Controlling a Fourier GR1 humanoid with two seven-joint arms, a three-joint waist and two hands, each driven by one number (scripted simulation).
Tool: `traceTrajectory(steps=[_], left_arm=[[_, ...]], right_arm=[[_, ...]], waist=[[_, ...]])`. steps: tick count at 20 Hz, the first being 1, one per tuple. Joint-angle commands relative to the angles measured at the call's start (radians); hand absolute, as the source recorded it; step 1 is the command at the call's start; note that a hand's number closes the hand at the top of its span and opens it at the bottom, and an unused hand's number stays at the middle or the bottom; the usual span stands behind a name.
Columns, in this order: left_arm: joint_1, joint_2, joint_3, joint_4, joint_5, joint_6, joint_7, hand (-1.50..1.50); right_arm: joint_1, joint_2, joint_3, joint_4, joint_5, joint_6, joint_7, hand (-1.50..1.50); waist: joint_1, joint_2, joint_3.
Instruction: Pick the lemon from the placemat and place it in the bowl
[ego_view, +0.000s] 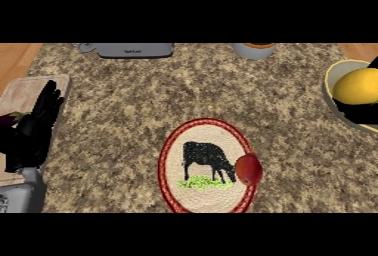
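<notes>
Head view: my left hand rests at the left edge over the board, fingers straight, close together and pointing up, holding nothing. Everything that matters lies to the right of those fingers. The placemat is near, with a red fruit on its right rim and no lemon on it. The lemon is well apart, across the table at the right edge, sitting within the rim of the bowl.

A dark shape just under the lemon is probably my right hand, but I cannot tell it from the bowl's inside, nor whether it is grasping.

I judge we are at the last step, the placing. The next move calls for making sure the lemon is bedded in the bowl, letting go if it is held, then drawing the right hand out without catching the rim.
</notes>
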Motion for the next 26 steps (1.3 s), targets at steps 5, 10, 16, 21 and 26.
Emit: traceTrajectory(steps=[5,10,16,21,26], left_arm=[[-0.018,0.003,0.009,-0.029,0.028,-0.030,0.033,0.00],[0.025,-0.023,-0.018,-0.034,-0.009,-0.018,-0.026,0.00],[-0.023,-0.027,-0.003,0.044,-0.008,-0.016,-0.036,0.00],[-0.019,-0.016,-0.019,-0.060,-0.002,-0.028,0.058,0.00],[-0.034,-0.039,-0.043,-0.005,-0.023,-0.023,-0.007,0.00]], right_arm=[[-0.117,-0.037,-0.191,0.287,-0.132,0.046,-0.188,1.50],[-0.183,-0.003,-0.200,0.609,-0.075,-0.058,-0.393,1.50],[-0.304,-0.056,-0.241,0.948,-0.051,-0.089,-0.619,1.50],[-0.443,-0.068,-0.261,1.218,-0.013,-0.158,-0.734,1.50],[-0.399,-0.102,-0.214,1.360,0.067,-0.096,-0.597,1.50]], waist=[[0.025,0.007,0.001],[0.039,0.011,0.001],[0.037,0.013,0.001],[0.062,0.017,0.003],[0.079,0.030,0.005]])
